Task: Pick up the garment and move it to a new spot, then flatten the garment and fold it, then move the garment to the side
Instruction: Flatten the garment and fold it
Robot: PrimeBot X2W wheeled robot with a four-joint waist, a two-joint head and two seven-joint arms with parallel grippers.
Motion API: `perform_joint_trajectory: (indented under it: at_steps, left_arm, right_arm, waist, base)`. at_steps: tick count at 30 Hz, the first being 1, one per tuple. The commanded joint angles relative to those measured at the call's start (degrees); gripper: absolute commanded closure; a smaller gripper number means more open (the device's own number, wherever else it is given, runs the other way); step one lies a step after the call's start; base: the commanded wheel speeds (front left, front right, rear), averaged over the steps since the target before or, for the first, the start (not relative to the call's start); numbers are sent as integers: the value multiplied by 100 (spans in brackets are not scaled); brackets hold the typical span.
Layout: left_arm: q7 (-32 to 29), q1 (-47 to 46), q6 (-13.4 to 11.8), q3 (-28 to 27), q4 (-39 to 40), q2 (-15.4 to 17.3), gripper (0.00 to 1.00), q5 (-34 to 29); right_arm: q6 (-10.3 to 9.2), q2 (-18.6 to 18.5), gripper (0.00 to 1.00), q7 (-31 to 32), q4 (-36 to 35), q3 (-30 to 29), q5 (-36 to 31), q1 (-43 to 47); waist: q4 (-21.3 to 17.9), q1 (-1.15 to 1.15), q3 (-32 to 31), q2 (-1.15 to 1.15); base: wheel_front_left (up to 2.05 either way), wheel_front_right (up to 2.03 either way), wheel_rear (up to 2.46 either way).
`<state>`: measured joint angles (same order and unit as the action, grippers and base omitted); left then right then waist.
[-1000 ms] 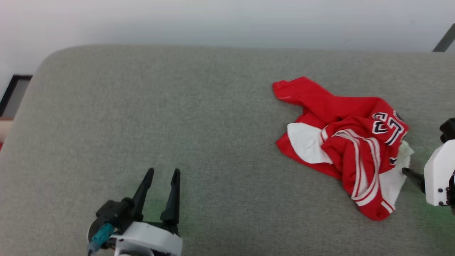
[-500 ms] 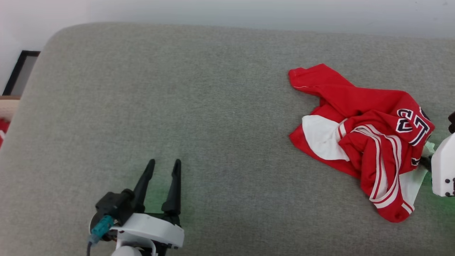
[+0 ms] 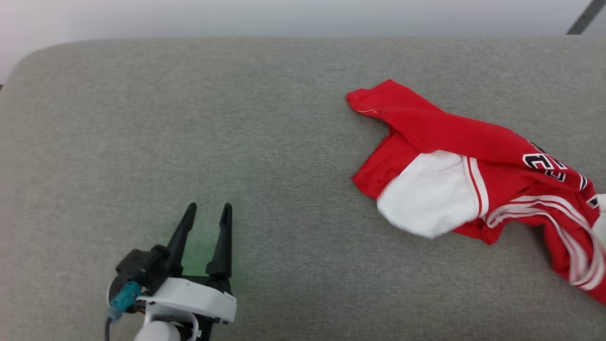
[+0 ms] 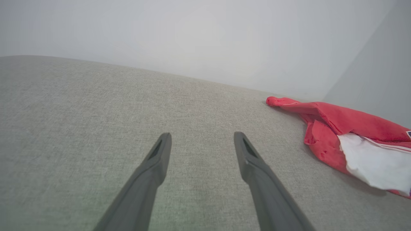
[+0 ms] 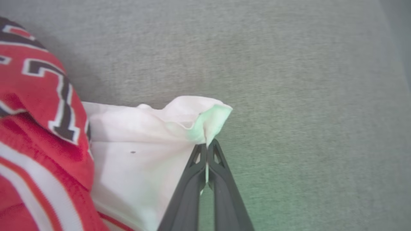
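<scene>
The garment (image 3: 473, 156), a red jersey with white sleeves, stripe trim and black numerals, lies stretched out at the right of the grey cushion, running off the head view's right edge. In the left wrist view the garment (image 4: 346, 134) lies at the right. My right gripper (image 5: 205, 148) is shut on the white sleeve edge of the garment (image 5: 141, 134), with a thin fold of cloth pinched between its fingertips. My left gripper (image 3: 206, 213) rests open at the lower left over bare cushion, well apart from the jersey. In its own wrist view the left gripper (image 4: 202, 138) holds nothing.
The grey fabric cushion (image 3: 189, 118) spans the whole scene, with a rounded far edge against a pale wall (image 3: 284, 14). A dark slanted bar (image 3: 584, 19) shows at the top right. Wide bare cushion lies between the left gripper and the jersey.
The right gripper closed on the white sleeve edge and pulled it right, stretching the crumpled jersey out. The head camera shifted. The left gripper stayed open.
</scene>
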<state>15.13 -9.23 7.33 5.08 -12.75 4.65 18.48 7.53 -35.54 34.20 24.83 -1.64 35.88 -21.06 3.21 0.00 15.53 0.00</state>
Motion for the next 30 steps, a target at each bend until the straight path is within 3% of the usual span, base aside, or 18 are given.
perform_joint_trajectory:
  at_steps: [1, 9, 10, 11, 18, 21, 25, 30]
  left_arm:
    - [1, -56, 26, -20, 25, 56, 0, -15]
    - [1, -160, 26, 87, 5, 273, 0, 38]
    - [1, -201, 26, 133, -3, 324, 0, 80]
    - [1, -261, 26, 200, -7, 382, 0, 129]
    - [-227, -1056, 20, 1210, -147, 1226, 0, 679]
    - [-894, -1565, 19, 1770, -116, 1670, 0, 1068]
    - [-1999, -2254, 14, 2588, 103, 2078, 0, 1740]
    - [-3396, -2870, 13, 3254, 222, 2257, 0, 2860]
  right_arm:
    - [-8, 77, 100, -149, 44, -246, -123, 62]
    - [-7, 856, 100, -777, 401, -1136, -912, 79]
    - [-7, 957, 69, -903, 415, -1195, -1006, 60]
    - [-7, 1037, 3, -1035, 433, -1248, -1061, 49]
    - [-7, 1378, 0, -2105, 138, -1579, -1190, 327]
    - [-6, 1482, 0, -2552, -258, -1524, -1256, 551]
    - [-6, 1730, 0, -2894, -993, -979, -1326, 822]
    - [-7, 2019, 0, -3074, -1582, -322, -1262, 924]
  waist:
    - [-120, 0, 50, 0]
    - [-379, 0, 118, 0]
    - [-408, 0, 117, 0]
    - [-430, 0, 110, 0]
    - [-570, 0, -64, 0]
    - [-662, 0, -196, 0]
    - [-927, 0, -310, 0]
    - [-1328, 0, -359, 0]
  base:
    - [0, 0, 0]
    - [0, 0, 0]
    - [0, 0, 0]
    - [0, 0, 0]
    - [0, 0, 0]
    - [0, 0, 0]
    - [0, 0, 0]
    - [0, 0, 0]
